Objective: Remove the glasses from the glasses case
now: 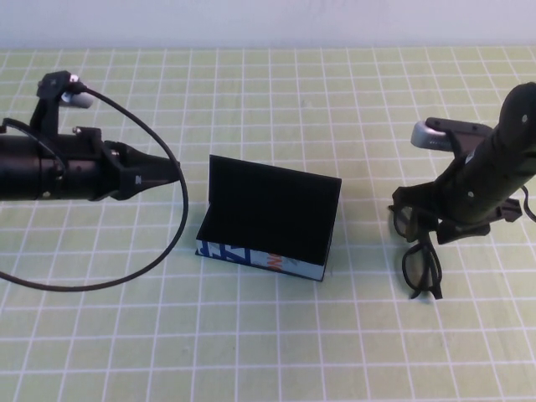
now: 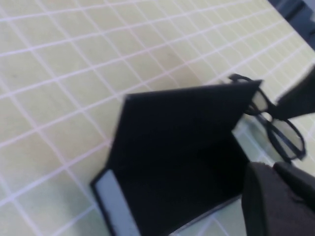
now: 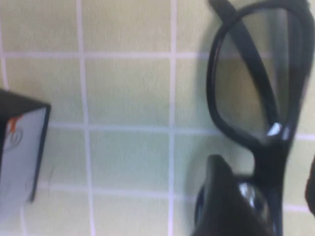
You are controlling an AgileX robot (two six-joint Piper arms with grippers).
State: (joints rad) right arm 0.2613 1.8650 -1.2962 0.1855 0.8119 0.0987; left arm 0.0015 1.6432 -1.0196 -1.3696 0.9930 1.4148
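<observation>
The glasses case [image 1: 268, 222] stands open at the centre of the green gridded mat [image 1: 251, 335], lid upright, printed white side facing the robot. The glasses [image 1: 419, 251] lie on the mat to the right of the case, apart from it. The right gripper [image 1: 448, 226] is low over the glasses at their bridge; its jaws are part open, not gripping them. The left gripper [image 1: 172, 173] hovers left of the case, jaws closed and holding nothing.
</observation>
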